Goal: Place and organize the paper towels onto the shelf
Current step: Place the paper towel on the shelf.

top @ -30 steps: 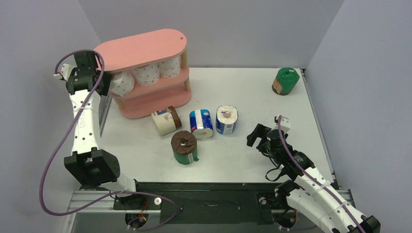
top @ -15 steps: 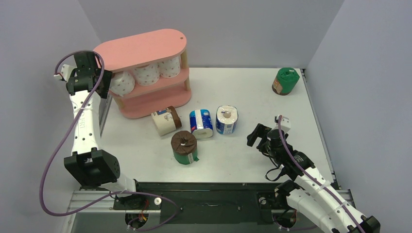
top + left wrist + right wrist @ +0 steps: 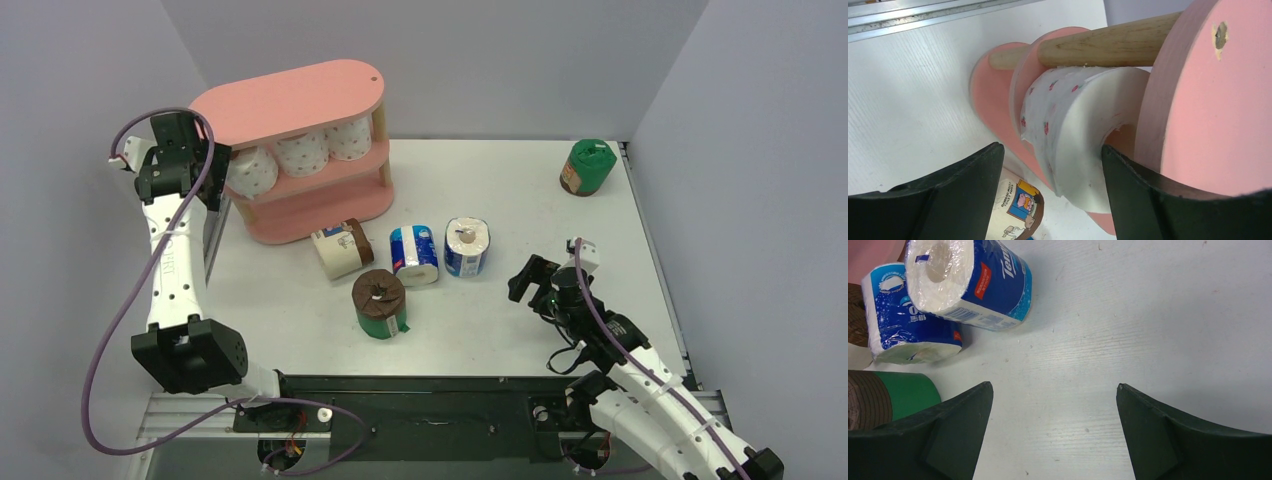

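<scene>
Facing left gripper point(image 3: 1050, 150): pink shelf point(image 3: 1198, 100), whose middle tier carried 3 dotted rolls point(image 3: 303, 152).
Left jaws: stood parted astride the end dotted roll point(image 3: 1083, 125), with a gap beside 1 finger.
Right gripper point(image 3: 1054, 387): was spread wide, gripped nothing, sat low over the table point(image 3: 1148, 315).
Ahead-left of right gripper: 2 blue-and-white rolls point(image 3: 973, 280) and 1 green roll point(image 3: 903, 395) lay on the table.
</scene>
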Tool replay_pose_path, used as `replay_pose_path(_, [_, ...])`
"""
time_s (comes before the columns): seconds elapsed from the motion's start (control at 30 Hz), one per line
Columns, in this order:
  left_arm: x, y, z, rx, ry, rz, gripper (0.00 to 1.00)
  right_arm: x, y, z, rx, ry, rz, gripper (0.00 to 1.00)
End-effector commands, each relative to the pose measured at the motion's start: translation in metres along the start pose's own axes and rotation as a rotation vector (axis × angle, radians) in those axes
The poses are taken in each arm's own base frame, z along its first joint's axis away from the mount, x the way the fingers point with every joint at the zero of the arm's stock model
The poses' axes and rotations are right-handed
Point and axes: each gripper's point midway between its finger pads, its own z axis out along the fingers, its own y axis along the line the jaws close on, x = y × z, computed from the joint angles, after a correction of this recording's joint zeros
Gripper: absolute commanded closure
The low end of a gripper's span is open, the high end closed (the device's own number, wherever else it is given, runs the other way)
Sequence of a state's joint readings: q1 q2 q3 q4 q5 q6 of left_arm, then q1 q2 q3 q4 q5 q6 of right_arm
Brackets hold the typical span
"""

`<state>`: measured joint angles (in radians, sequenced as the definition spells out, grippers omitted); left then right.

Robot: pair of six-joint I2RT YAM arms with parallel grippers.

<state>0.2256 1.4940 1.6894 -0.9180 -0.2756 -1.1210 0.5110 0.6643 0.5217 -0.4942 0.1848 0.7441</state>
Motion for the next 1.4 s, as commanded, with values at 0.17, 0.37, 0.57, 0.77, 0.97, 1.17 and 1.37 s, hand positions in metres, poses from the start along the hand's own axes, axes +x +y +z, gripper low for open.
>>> replay_pose_path(0.17, [-0.021,-0.023,-0.028,0.128,-0.059,-0.055,0.27,-0.016,0.009,-0.007,-0.038,-0.052,0.014,0.11])
replay_pose_path(0.37, [-0.023,-0.024,-0.035,0.145,-0.065,-0.058,0.26,-0.017,0.01,-0.008,-0.04,-0.052,0.013,0.11])
replay_pose_path(0.57, [-0.026,-0.027,-0.052,0.186,-0.069,-0.061,0.26,-0.017,0.01,-0.009,-0.042,-0.052,0.013,0.11])
replay_pose_path(0.77, [-0.025,-0.018,-0.077,0.235,-0.095,-0.039,0.26,-0.016,0.008,-0.008,-0.039,-0.05,0.006,0.11])
replay_pose_path(0.97, [0.001,0.003,-0.09,0.265,-0.111,0.105,0.26,-0.011,0.007,-0.004,-0.035,-0.036,-0.008,0.11])
replay_pose_path(1.17, [0.023,0.006,-0.095,0.474,-0.187,0.309,0.12,-0.006,0.008,-0.001,-0.041,-0.014,-0.023,0.12])
replay_pose_path(1.37, [0.041,0.021,-0.081,0.571,-0.233,0.426,0.05,-0.004,0.01,0.001,-0.05,-0.001,-0.033,0.12])
